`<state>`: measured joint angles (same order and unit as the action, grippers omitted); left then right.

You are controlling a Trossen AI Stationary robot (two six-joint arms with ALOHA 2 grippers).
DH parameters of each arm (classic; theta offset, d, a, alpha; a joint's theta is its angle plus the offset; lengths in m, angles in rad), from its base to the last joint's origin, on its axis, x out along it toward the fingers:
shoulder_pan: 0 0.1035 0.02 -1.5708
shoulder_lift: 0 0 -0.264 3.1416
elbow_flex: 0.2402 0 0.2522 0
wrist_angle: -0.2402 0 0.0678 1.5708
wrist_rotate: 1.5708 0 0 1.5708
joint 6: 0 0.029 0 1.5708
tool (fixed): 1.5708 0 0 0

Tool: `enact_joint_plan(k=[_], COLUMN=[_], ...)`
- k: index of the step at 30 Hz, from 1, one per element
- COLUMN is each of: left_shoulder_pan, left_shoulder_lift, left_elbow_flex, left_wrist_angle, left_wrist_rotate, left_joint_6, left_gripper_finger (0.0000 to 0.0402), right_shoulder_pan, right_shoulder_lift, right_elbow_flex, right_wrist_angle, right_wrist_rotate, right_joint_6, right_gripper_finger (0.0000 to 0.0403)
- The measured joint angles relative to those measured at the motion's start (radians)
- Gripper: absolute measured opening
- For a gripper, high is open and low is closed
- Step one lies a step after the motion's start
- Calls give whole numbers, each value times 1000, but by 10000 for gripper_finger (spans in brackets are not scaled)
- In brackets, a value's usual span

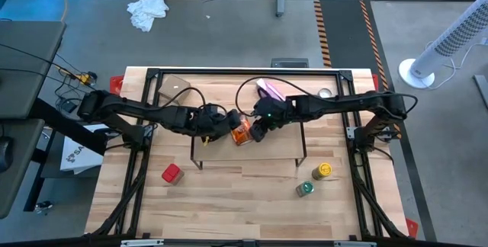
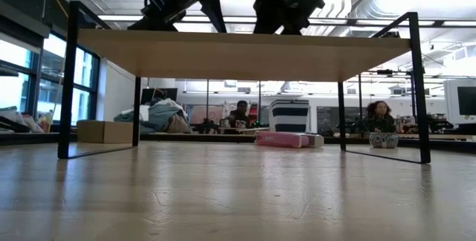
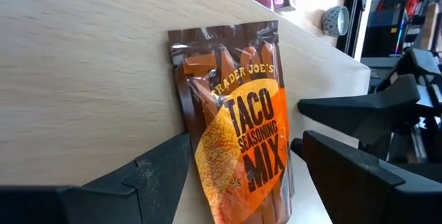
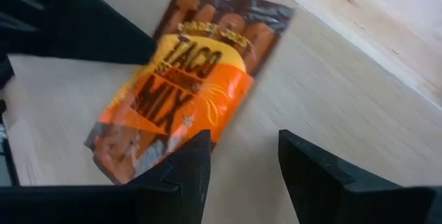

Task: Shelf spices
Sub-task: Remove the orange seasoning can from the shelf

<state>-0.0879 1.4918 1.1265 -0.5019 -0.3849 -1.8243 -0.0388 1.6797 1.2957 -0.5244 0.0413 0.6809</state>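
left wrist view: taco packet (image 3: 245, 120) between left end effector (image 3: 245, 182) fingers

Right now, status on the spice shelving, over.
Both grippers, left and right, open over the shelf. Taco packet lies between them, unheld. Nothing blocking.

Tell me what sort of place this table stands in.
Probably an open lab or workshop office. The low view shows exposed ceiling ducts and people seated at desks behind; the high view shows a concrete floor with striped hazard tape and a tower fan.
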Motion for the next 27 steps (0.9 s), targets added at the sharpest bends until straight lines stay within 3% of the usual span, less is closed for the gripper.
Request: enact_joint_plan(k=[15,27], left_shoulder_pan=[0,-5], left_shoulder_lift=[2,-7], left_elbow_flex=[-2,0], left_wrist_angle=[27,-43], left_wrist_rotate=[2,-13], left_joint_6=[46,109], left_gripper_finger=[280,280], right_shoulder_pan=[1,-5], right_shoulder_lift=[-6,-71], right_elbow_flex=[-1,32], right_wrist_angle=[13,-200], right_wrist_rotate=[-21,107], right_joint_6=[-16,-140], right_gripper_finger=[163,148])
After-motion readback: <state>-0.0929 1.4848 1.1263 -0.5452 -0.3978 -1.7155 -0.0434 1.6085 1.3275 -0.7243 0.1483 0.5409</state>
